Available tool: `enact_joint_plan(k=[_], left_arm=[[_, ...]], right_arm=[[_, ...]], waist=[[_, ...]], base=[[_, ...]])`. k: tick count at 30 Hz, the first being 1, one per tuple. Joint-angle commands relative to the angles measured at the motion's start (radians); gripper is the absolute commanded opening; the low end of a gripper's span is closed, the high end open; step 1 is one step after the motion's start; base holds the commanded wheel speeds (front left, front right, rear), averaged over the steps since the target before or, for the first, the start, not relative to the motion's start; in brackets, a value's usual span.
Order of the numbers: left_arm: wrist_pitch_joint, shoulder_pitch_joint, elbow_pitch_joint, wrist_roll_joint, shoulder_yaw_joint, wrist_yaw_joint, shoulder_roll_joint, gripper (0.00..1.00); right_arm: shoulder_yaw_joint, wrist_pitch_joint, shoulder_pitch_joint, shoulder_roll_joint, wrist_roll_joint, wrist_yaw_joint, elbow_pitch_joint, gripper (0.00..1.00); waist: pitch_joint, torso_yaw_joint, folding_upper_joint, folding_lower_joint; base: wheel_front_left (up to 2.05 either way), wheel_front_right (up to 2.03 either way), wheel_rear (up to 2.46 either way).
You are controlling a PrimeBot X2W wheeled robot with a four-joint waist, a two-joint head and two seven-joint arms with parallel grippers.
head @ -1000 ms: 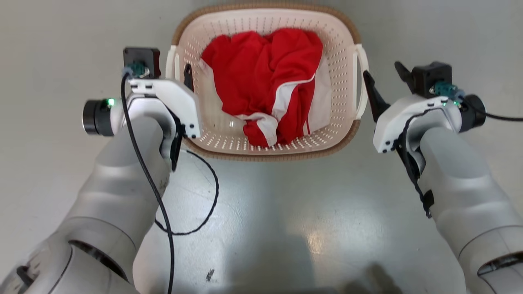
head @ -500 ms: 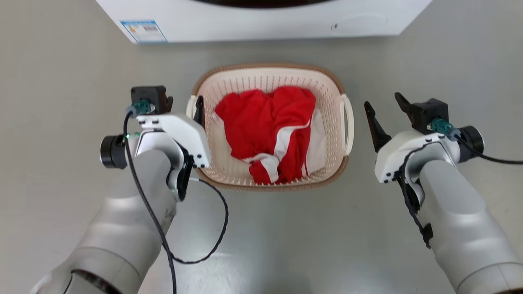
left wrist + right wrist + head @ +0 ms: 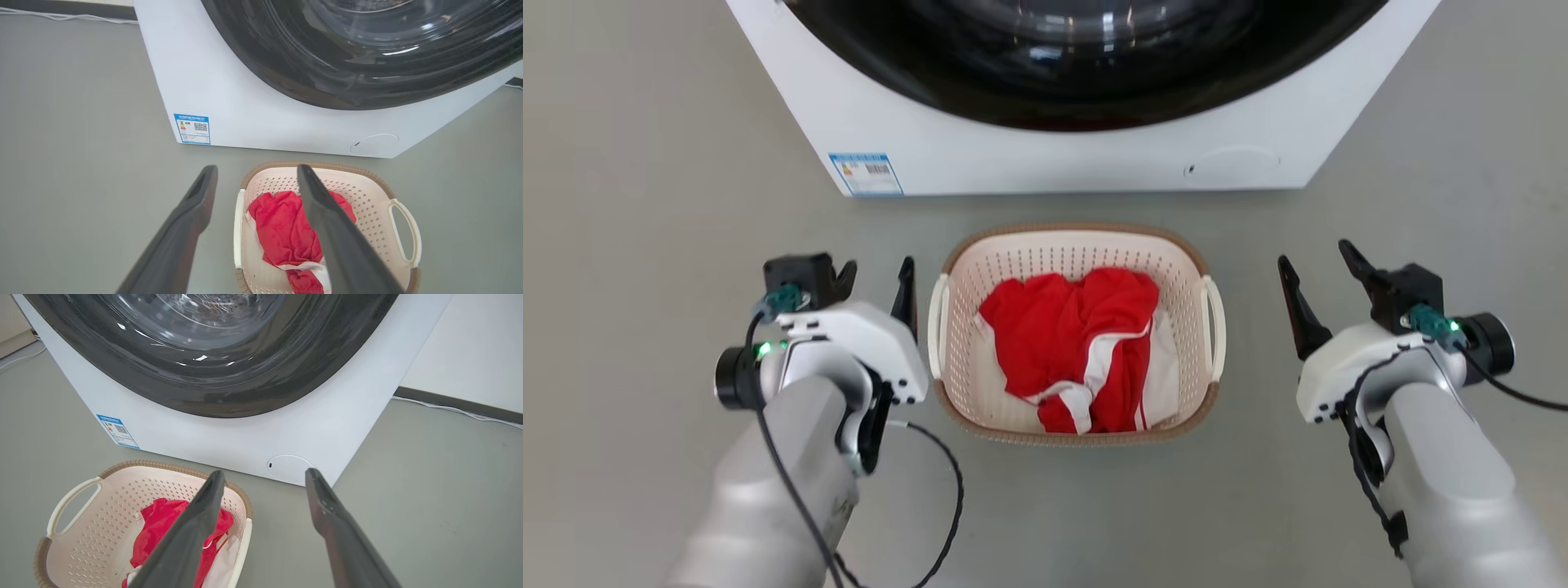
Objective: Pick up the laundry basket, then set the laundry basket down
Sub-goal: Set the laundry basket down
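Fingers (image 3: 904, 286) spread apart on left gripper (image 3: 878, 273) and right gripper (image 3: 1313, 261), laundry basket (image 3: 1045, 257) between them (red-and-white clothing (image 3: 1062, 351) inside), left gripper just beside its handle (image 3: 935, 327).

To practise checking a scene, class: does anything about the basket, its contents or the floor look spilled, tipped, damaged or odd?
Nothing stands out. The laundry basket sits upright on the floor before the washer, the red garment lies wholly inside it, and the left gripper and right gripper stand open beside it.
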Motion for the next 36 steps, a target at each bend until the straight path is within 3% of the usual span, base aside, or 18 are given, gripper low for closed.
enact_joint_plan(k=[1, 14, 36], left_arm=[[-0.011, 0.022, -0.036, 0.025, 0.045, 0.007, 0.036, 1.00], [-0.011, 0.265, -0.238, 0.155, 0.274, -0.013, 0.052, 1.00], [-0.011, 0.567, -0.441, 0.298, 0.484, -0.034, 0.040, 1.00]], right_arm=[[0.009, -0.014, 0.032, 0.004, -0.008, 0.006, -0.038, 1.00], [-0.018, -0.014, 0.177, -0.001, -0.019, 0.006, -0.189, 1.00], [-0.092, -0.014, 0.445, 0.024, -0.041, 0.006, -0.392, 1.00]], waist=[[-0.039, 0.003, 0.0000, 0.0000], [-0.170, 0.002, 0.0000, 0.0000], [-0.298, -0.042, 0.0000, 0.0000]], base=[[0.00, 0.00, 0.00], [0.00, 0.00, 0.00], [0.00, 0.00, 0.00]])
